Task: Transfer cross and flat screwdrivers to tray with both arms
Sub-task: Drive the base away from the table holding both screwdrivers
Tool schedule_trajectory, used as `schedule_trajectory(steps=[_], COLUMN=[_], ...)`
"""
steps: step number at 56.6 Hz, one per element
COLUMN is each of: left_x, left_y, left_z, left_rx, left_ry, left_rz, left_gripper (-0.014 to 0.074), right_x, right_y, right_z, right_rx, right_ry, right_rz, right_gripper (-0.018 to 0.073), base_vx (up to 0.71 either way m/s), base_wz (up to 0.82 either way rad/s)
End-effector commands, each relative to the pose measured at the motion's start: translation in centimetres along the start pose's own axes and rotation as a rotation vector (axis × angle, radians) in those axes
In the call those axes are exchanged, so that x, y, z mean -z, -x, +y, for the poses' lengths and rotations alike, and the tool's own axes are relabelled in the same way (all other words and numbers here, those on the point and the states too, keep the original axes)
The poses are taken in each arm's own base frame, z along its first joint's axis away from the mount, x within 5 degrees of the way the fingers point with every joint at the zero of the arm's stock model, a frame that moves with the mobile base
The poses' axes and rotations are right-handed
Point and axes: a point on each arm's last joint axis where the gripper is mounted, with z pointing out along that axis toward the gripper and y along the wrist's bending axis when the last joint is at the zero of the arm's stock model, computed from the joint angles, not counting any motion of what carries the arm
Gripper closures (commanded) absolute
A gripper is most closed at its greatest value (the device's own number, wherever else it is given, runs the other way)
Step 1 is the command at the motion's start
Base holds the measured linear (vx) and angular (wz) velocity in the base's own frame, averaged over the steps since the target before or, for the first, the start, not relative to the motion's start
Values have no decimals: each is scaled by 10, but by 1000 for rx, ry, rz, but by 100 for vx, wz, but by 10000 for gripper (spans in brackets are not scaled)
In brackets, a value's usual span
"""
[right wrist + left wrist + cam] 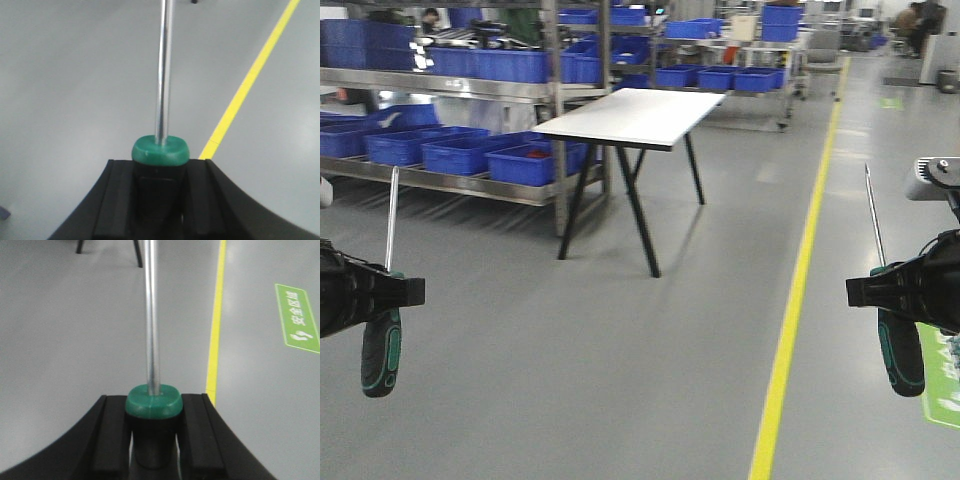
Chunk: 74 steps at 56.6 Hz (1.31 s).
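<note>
My left gripper [405, 291] is shut on a screwdriver [383, 345], held upright at the left edge of the front view, steel shaft up and black-and-green handle hanging below. In the left wrist view that screwdriver [152, 405] sits between the black fingers [112, 435] of the left gripper [153, 432]. My right gripper [865, 290] is shut on the second screwdriver [900, 350], also upright, at the right edge. The right wrist view shows its handle [161, 152] clamped in the right gripper [161, 195]. I cannot tell cross from flat. The tray is out of view.
A white table [638, 116] on black legs stands ahead on the grey floor. Metal shelving with several blue bins [470, 150] runs along the left and back. A yellow floor line [798, 300] runs away on the right, beside a green floor sign [298, 317].
</note>
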Motion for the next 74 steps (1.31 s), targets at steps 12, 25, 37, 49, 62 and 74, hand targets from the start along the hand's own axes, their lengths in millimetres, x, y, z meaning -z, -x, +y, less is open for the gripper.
schedule_trajectory(steps=[12, 25, 37, 49, 62, 74], left_x=[17, 17, 17, 17, 17, 17], left_y=[20, 20, 20, 20, 20, 20], left_z=[-4, -4, -4, -4, -4, -4], left_rx=[10, 10, 10, 10, 10, 10], left_ry=[-8, -8, -9, -9, -9, -9], left_rz=[-144, -144, -145, -145, -145, -145], left_gripper=[600, 600, 600, 600, 600, 600], right_x=[18, 18, 18, 18, 18, 18], right_y=[17, 16, 16, 16, 15, 14], right_z=[1, 1, 1, 1, 1, 1], right_rx=[2, 2, 2, 2, 2, 2], right_ry=[-3, -2, -2, -2, -1, -1], right_rz=[-137, -129, -129, -129, -117, -110], right_gripper=[568, 568, 568, 568, 568, 568], base_vx=[18, 21, 25, 30, 36, 40], base_wz=[-44, -38, -27, -12, 7, 27])
